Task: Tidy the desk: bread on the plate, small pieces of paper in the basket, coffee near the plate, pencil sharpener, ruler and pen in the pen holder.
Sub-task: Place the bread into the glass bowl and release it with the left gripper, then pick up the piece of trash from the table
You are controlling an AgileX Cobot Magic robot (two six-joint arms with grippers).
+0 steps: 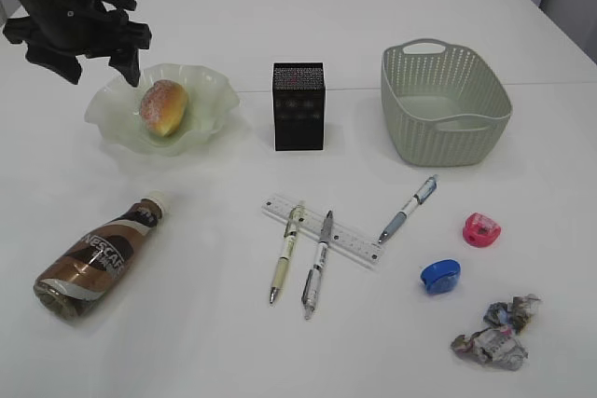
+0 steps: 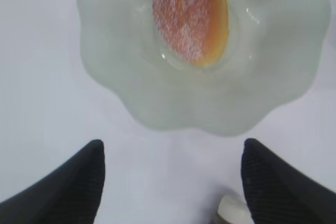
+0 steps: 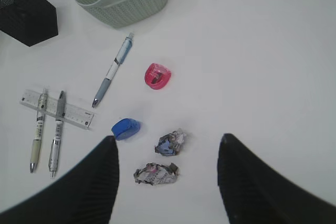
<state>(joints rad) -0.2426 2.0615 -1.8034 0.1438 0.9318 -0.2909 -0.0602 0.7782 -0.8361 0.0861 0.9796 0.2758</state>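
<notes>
The bread [image 1: 164, 106] lies on the pale green plate [image 1: 112, 128]. My left gripper [image 1: 98, 67] hovers open and empty over the plate's left rim; its wrist view shows the bread [image 2: 191, 17], the plate [image 2: 210, 103] and the bottle cap [image 2: 231, 211]. The coffee bottle [image 1: 98, 258] lies on its side. Three pens [image 1: 317, 263] and a ruler [image 1: 345, 240] lie in the middle. Pink [image 1: 482, 229] and blue [image 1: 440, 276] sharpeners and crumpled paper [image 1: 499, 331] lie at the right. My right gripper [image 3: 168, 145] is open above two paper balls [image 3: 156, 173].
The black pen holder [image 1: 298, 106] stands at the centre back and the grey-green basket [image 1: 446, 104] at the back right, with nothing seen in it. The right arm does not show in the exterior view.
</notes>
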